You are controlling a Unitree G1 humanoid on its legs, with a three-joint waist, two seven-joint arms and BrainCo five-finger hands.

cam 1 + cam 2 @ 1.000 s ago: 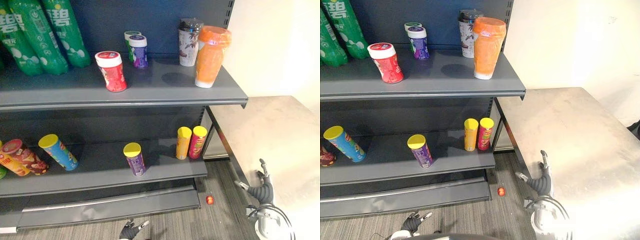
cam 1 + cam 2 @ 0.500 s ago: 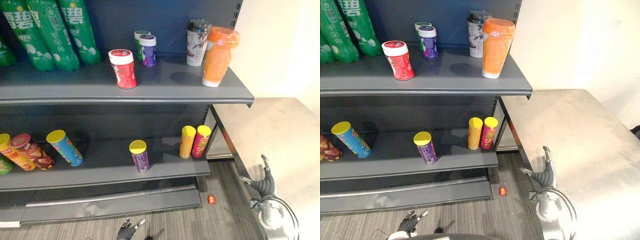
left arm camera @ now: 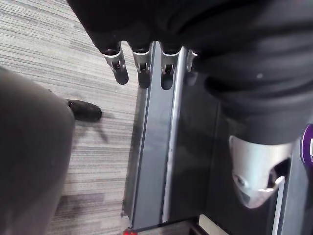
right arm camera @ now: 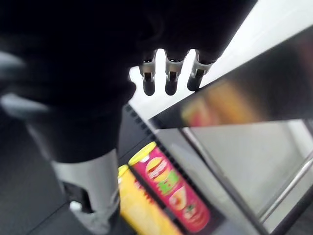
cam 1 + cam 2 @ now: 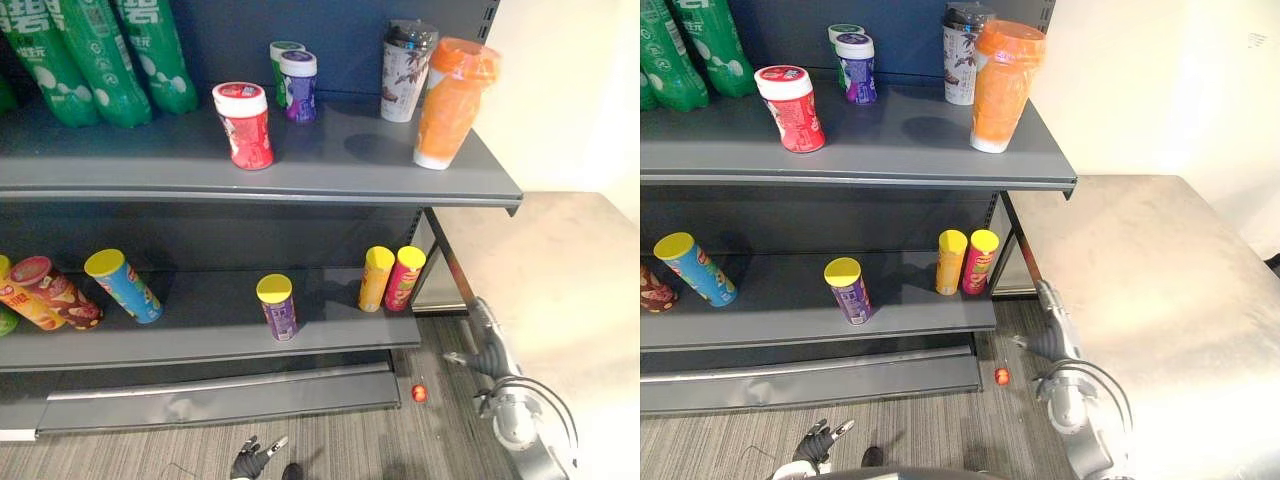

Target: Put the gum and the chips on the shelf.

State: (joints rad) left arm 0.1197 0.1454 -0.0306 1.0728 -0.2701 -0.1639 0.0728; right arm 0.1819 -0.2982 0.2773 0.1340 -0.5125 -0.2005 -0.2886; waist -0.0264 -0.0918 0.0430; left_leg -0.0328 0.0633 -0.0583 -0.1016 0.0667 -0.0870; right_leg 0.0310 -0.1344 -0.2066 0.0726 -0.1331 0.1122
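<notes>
Three gum tubs stand on the top shelf (image 5: pixel 300 175): a red one (image 5: pixel 243 125), a purple one (image 5: pixel 298 86) and a green one (image 5: pixel 281 62) behind it. Chips cans stand on the lower shelf (image 5: pixel 200 335): yellow (image 5: pixel 376 279) and pink (image 5: pixel 404 279) together, purple (image 5: pixel 277 307), blue (image 5: pixel 122 286) and a red one (image 5: pixel 56 292) leaning. My left hand (image 5: pixel 250 463) hangs low over the carpet, open and holding nothing. My right hand (image 5: pixel 488 347) is open beside the table's edge, its fingers (image 4: pixel 167 78) straight, near the pink can (image 4: pixel 168 186).
A steel table (image 5: pixel 560 290) stands right of the shelf unit. On the top shelf are an orange cup (image 5: pixel 450 100), a dark-lidded cup (image 5: pixel 408 68) and green bottles (image 5: pixel 100 50). A small red object (image 5: pixel 419 393) lies on the carpet by the shelf base (image 3: pixel 151 161).
The camera has shifted a little. My right hand has swung from beside the table toward the shelf's lower right corner. The left hand stays low.
</notes>
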